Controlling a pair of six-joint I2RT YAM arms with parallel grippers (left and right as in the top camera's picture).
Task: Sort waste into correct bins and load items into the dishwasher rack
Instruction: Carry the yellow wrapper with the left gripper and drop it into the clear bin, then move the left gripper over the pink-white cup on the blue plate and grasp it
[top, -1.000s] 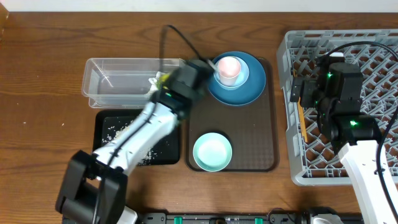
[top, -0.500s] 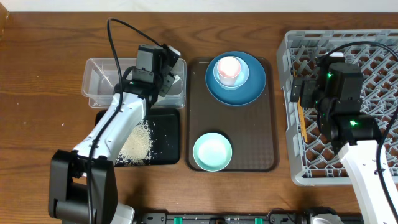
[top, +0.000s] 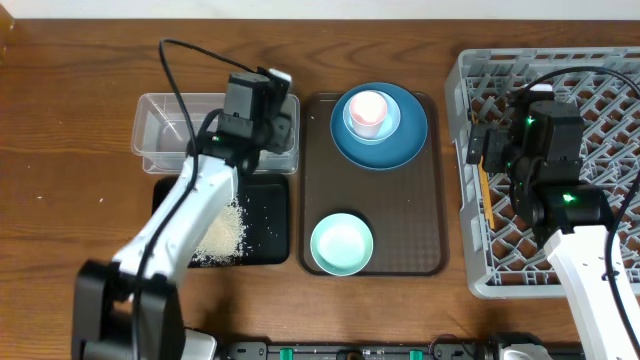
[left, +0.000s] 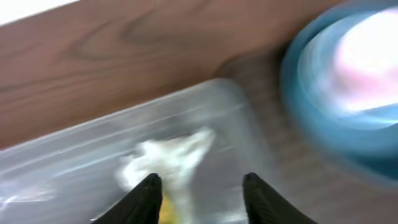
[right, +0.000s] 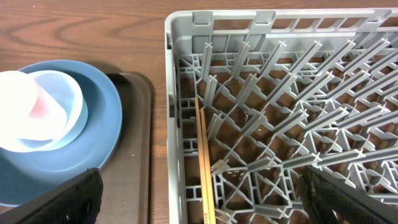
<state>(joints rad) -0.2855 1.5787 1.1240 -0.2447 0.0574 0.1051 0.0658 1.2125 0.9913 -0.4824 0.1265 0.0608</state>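
Wooden chopsticks (right: 204, 177) lie along the left wall of the grey rack (right: 180, 134), plain in the right wrist view between the wide-spread fingers of the right tool (right: 200, 185), though overhead they are only a thin line. Blurred, the left wrist view shows the left tool (left: 202, 182) parted above the clear tub (left: 81, 155) with the white napkin (left: 171, 158) inside (overhead, the arm (top: 215, 185) covers it). Rice (top: 220, 235) lies in the black tray (top: 272, 225); cup (top: 368, 106), saucer (top: 395, 115), plate (top: 400, 145) and bowl (top: 341, 245) sit on the brown tray (top: 400, 210).

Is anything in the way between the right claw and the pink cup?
Only the grey side wall of the rack, next to the chopsticks, lies between the right claw and the pink cup. Nothing covers the cup.
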